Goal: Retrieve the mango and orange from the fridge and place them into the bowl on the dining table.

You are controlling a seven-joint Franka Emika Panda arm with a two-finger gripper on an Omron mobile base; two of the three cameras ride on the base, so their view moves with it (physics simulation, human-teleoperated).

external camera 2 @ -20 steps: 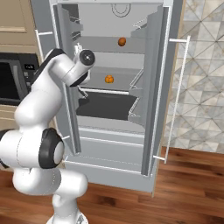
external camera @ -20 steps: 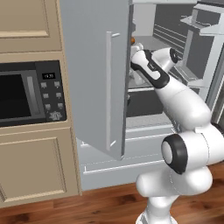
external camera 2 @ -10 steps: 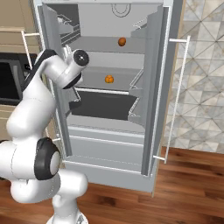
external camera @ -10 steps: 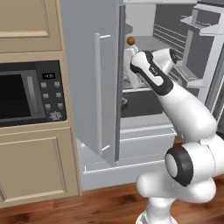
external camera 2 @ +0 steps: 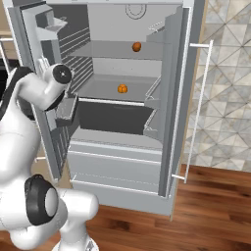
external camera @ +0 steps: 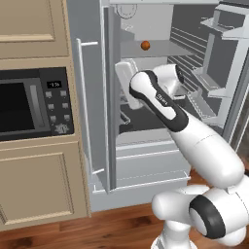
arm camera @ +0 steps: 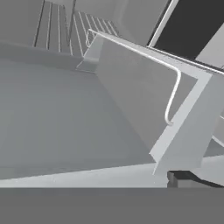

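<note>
Pale grey inside and out, the fridge point(external camera 2: 122, 162) stands with both doors swung wide, its shelves, door racks and lower drawers all exposed. The mango point(external camera 2: 137, 46), a small reddish-brown ball, sits on the upper shelf towards the back, a little right of centre in the right base view; in the left base view it shows at the same shelf, just above the robot's wrist point(external camera: 145, 45). The orange point(external camera 2: 122, 88) rests one shelf lower, near the middle of that shelf and well apart from the mango. Neither fruit is touched by the arm.

The white arm reaches into the left side of the fridge opening, its hand turned in among the left door's racks at about the height of the orange's shelf. The tool itself is hidden behind the wrist in both base views. In the hand view one dark fingertip point(arm camera: 177, 178) shows at the lower right; the tool is spread wide and holds nothing. That view looks along a flat grey shelf and a pale door bin with a thin white wire rail point(arm camera: 173, 98) bent across its face.

A black-fronted microwave point(external camera: 31, 104) sits in beige cabinets to the left of the fridge. The floor is reddish-brown wood point(external camera 2: 211, 206), and a grey geometric tiled wall point(external camera 2: 228, 73) lies to the right.
</note>
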